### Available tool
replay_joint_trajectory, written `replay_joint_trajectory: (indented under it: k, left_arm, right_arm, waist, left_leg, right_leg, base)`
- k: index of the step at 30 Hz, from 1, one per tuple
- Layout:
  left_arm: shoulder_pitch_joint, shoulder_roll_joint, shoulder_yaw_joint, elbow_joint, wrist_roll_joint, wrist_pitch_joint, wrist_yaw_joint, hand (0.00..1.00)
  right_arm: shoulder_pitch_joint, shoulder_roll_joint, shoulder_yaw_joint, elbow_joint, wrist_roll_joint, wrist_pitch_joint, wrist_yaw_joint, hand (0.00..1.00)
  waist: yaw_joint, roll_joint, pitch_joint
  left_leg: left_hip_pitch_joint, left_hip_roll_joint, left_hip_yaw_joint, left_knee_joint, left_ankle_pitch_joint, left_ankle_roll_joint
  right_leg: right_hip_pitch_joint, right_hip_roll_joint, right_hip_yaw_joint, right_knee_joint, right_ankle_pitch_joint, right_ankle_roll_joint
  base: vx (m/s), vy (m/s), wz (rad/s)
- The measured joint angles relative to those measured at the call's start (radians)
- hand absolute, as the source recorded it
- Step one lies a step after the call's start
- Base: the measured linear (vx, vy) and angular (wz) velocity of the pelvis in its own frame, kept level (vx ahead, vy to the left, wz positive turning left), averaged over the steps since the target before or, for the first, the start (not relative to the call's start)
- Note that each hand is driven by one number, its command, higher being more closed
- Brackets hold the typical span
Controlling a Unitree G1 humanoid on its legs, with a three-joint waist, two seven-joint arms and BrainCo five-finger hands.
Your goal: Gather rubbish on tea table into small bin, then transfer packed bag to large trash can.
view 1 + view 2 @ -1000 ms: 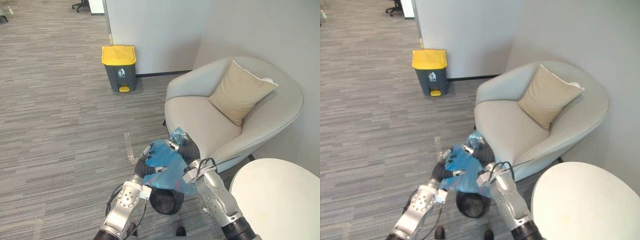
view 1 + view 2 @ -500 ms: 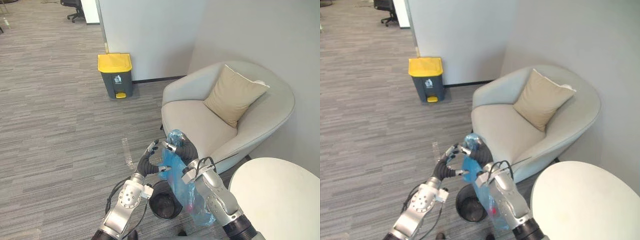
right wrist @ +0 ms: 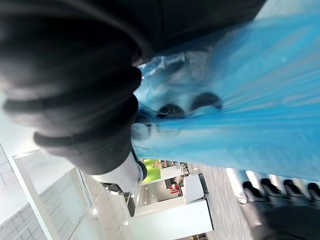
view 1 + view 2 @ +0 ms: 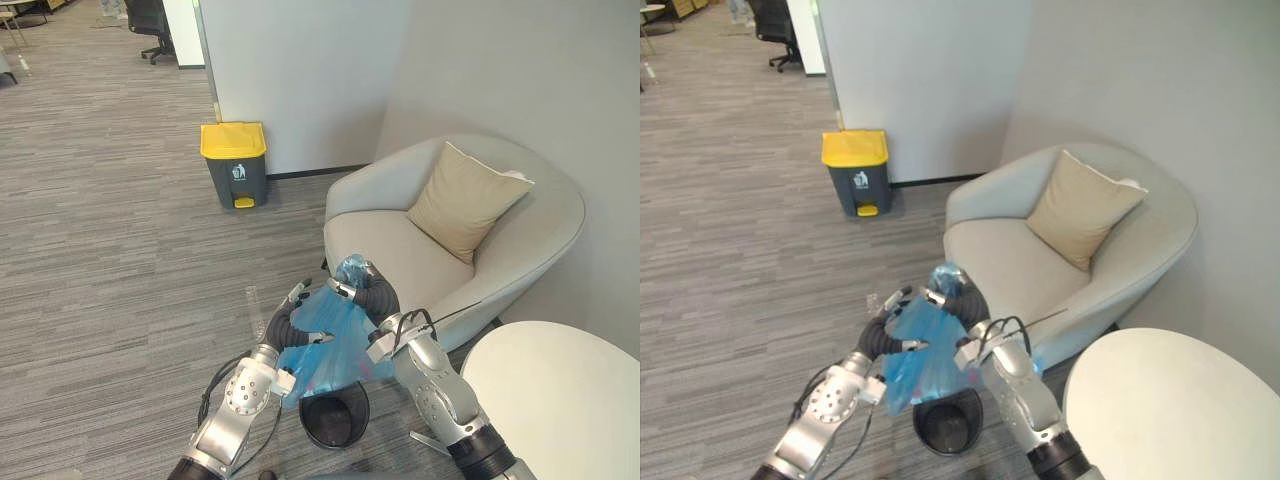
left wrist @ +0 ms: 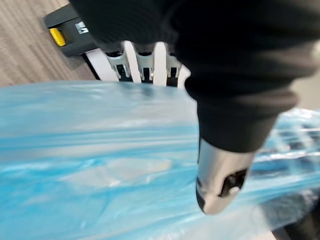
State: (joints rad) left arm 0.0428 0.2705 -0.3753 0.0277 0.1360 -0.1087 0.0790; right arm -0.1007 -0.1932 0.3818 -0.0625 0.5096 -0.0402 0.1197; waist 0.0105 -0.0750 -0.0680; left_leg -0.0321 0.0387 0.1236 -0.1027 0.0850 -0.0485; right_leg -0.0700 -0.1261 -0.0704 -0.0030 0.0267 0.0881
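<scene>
Your right hand (image 4: 370, 295) pinched the blue bag (image 4: 335, 345), left hand (image 4: 290, 320) open beside it; small bin (image 4: 335, 420) below them, trash can (image 4: 235, 165) far ahead, unreached.

An office lounge corner: grey striped carpet (image 4: 100, 250), black wheeled desk chair (image 4: 150, 20), pale tub armchair (image 4: 410, 250), round white table (image 4: 560, 400).

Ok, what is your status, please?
Left robot hand is open; right robot hand pinches blue plastic bag above small black bin. Yellow-lidded grey trash can ahead.
</scene>
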Motion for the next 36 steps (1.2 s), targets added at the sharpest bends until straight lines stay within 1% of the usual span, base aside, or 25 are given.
replay_joint_trajectory:
  k: [3,8,10,12,13,16,18,20,23,25,29,36]
  left_arm:
    - [-0.035,0.029,-0.022,-0.001,0.021,-0.013,-0.008,0.0]
    - [-0.058,0.039,-0.066,-0.001,0.063,-0.014,-0.025,0.0]
    - [-0.069,0.049,-0.093,0.007,0.078,-0.014,-0.025,0.0]
    - [-0.071,0.051,-0.097,0.017,0.082,-0.014,-0.024,0.0]
    - [-0.073,0.049,-0.098,0.05,0.091,-0.013,-0.022,0.0]
    - [-0.074,0.048,-0.098,0.103,0.099,-0.011,-0.017,0.0]
    - [-0.076,0.041,-0.097,0.123,0.099,-0.01,-0.013,0.0]
    - [-0.087,0.021,-0.094,0.157,0.1,-0.007,0.009,0.0]
    - [-0.093,0.005,-0.091,0.173,0.107,-0.004,0.027,0.0]
    - [-0.096,-0.02,-0.08,0.193,0.11,0.008,0.051,0.0]
    - [-0.101,-0.049,-0.072,0.212,0.107,0.015,0.075,0.0]
    - [-0.118,-0.075,-0.075,0.266,0.101,0.013,0.077,0.0]
  right_arm:
    - [-0.009,-0.014,0.024,0.0,0.003,0.0,0.01,1.0]
    - [-0.024,-0.014,0.064,0.0,0.02,0.0,0.025,1.0]
    - [-0.05,-0.016,0.104,-0.003,0.051,0.001,0.03,1.0]
    - [-0.064,-0.015,0.122,-0.006,0.068,0.001,0.034,1.0]
    - [-0.082,-0.015,0.15,-0.016,0.092,0.001,0.037,1.0]
    - [-0.087,-0.013,0.185,-0.053,0.125,0.001,0.038,1.0]
    - [-0.094,-0.008,0.203,-0.06,0.139,0.001,0.039,1.0]
    - [-0.11,-0.002,0.225,-0.061,0.167,0.001,0.039,1.0]
    - [-0.126,-0.001,0.244,-0.061,0.168,0.001,0.038,1.0]
    - [-0.13,0.002,0.253,-0.061,0.17,0.001,0.038,1.0]
    - [-0.14,0.019,0.263,-0.061,0.205,0.003,0.036,1.0]
    - [-0.181,0.037,0.326,-0.061,0.209,0.014,0.031,1.0]
  waist:
    - [-0.001,0.0,0.0]
    - [-0.004,-0.001,-0.001]
    - [-0.006,-0.001,-0.001]
    - [-0.007,-0.001,-0.001]
    - [-0.01,-0.002,-0.002]
    - [-0.011,-0.005,-0.004]
    - [-0.012,-0.009,-0.006]
    - [-0.012,-0.013,-0.01]
    - [-0.013,-0.014,-0.01]
    - [-0.013,-0.014,-0.01]
    - [-0.013,-0.014,-0.01]
    - [-0.014,-0.014,-0.009]
  left_leg:
    - [0.0,0.0,0.001,0.0,0.003,-0.001]
    - [0.001,0.0,0.003,0.0,0.003,-0.001]
    - [0.001,0.003,0.004,0.0,0.003,-0.001]
    - [0.001,0.004,0.005,0.0,0.002,-0.001]
    - [-0.001,0.005,0.008,0.0,0.002,-0.002]
    - [-0.002,0.006,0.013,0.0,0.001,-0.003]
    - [-0.002,0.005,0.017,0.0,0.001,-0.004]
    - [-0.002,0.005,0.018,0.0,0.0,-0.004]
    - [-0.002,0.005,0.018,0.0,-0.001,-0.005]
    - [-0.003,0.006,0.019,0.0,-0.001,-0.006]
    - [-0.003,0.006,0.021,0.0,-0.002,-0.007]
    - [-0.003,0.006,0.025,0.0,-0.004,-0.01]
  right_leg:
    - [0.0,0.0,0.0,0.0,0.0,0.0]
    - [-0.001,0.0,0.002,0.0,0.0,0.0]
    - [-0.001,0.002,0.008,-0.004,0.003,-0.001]
    - [-0.001,0.003,0.011,-0.005,0.004,-0.002]
    - [-0.001,0.005,0.018,-0.013,0.008,-0.002]
    - [-0.001,0.005,0.024,-0.024,0.014,-0.002]
    - [-0.002,0.005,0.027,-0.025,0.015,-0.001]
    - [-0.002,0.005,0.028,-0.025,0.016,-0.001]
    - [-0.003,0.005,0.03,-0.025,0.016,-0.001]
    - [-0.003,0.005,0.03,-0.026,0.016,-0.001]
    - [-0.005,0.006,0.034,-0.026,0.016,-0.001]
    - [-0.007,0.006,0.038,-0.028,0.016,-0.001]
  base:
    - [0.0,0.0,0.0]
    - [0.0,0.0,0.0]
    - [0.0,0.0,0.0]
    - [0.0,-0.003,-0.02]
    - [0.0,-0.005,-0.06]
    - [0.0,-0.002,-0.06]
    - [0.0,0.002,-0.05]
    - [0.0,0.0,0.0]
    - [0.0,0.0,0.0]
    - [0.0,0.0,0.0]
    - [0.0,0.0,0.0]
    - [0.0,0.0,0.0]
